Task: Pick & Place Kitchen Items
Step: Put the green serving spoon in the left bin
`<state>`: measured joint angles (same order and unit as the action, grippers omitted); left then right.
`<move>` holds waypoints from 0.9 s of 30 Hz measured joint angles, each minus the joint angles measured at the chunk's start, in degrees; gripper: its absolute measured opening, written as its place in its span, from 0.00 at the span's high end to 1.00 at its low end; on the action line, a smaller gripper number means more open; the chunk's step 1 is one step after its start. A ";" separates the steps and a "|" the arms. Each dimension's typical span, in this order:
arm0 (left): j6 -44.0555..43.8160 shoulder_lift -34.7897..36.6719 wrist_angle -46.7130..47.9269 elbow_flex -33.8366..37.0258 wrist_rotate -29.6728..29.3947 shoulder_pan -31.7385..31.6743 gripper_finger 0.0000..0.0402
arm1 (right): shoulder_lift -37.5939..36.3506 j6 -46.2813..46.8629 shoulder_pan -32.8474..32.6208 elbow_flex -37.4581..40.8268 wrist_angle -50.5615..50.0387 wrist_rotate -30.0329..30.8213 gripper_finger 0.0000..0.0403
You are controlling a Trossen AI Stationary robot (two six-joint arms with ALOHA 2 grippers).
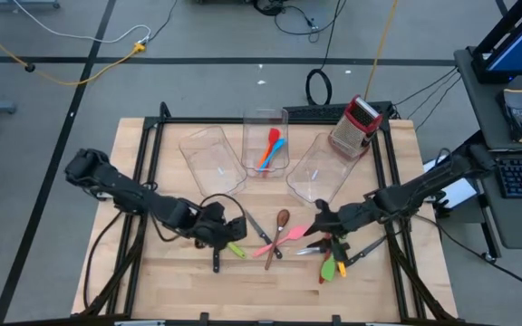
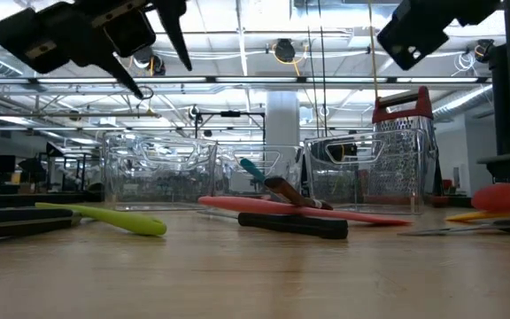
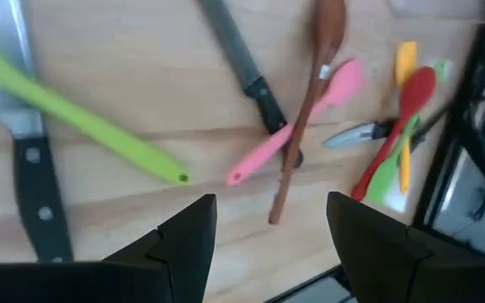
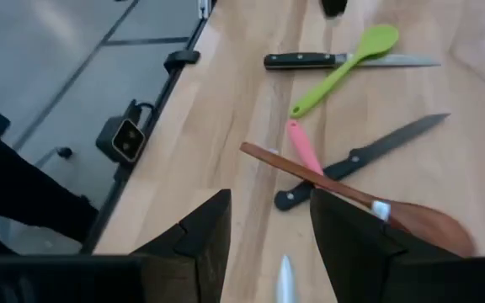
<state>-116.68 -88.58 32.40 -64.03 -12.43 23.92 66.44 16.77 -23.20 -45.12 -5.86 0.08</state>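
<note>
Nearest the front edge of the desk (image 1: 179, 281), the utensils lie scattered across the wood in two loose groups. On the right, a red spoon (image 1: 328, 268), a green spatula (image 1: 341, 269) and a yellow utensil (image 3: 405, 63) lie overlapping in a small heap, with a black-handled knife (image 1: 362, 253) angled out beside them. Toward the middle, a pink spatula (image 1: 288, 237) and a brown spoon (image 1: 278, 232) cross each other, and a second black-handled knife (image 1: 259, 233) lies touching them. On the left, a lime-green spoon (image 1: 235, 248) rests across another knife (image 1: 216, 259).

The left gripper (image 1: 232, 226) hangs above the desk just over that lime-green spoon, its two dark fingers (image 3: 188, 240) spread apart with nothing between them. The right gripper (image 1: 318, 215) hovers over the middle of the desk, close above the pink spatula's head, its fingers (image 4: 207, 231) likewise parted and empty.

Farther back, three clear plastic bins stand in a fanned row: the left bin (image 1: 210, 156), the middle bin (image 1: 265, 122) and the right bin (image 1: 319, 167). The middle one holds a red spatula (image 1: 269, 145) and a blue spatula (image 1: 275, 150) leaning together. Beside the right bin, at the rear of the desk, stands a metal box grater (image 1: 353, 129) with a red top.
</note>
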 joint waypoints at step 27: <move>-25.52 -15.02 3.77 -3.06 7.28 -0.58 0.43 | -20.73 -11.77 -0.02 0.02 -25.07 1.46 0.61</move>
<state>-142.20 -103.60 36.16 -67.09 -5.15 23.33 45.71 5.00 -23.22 -45.10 -30.93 1.54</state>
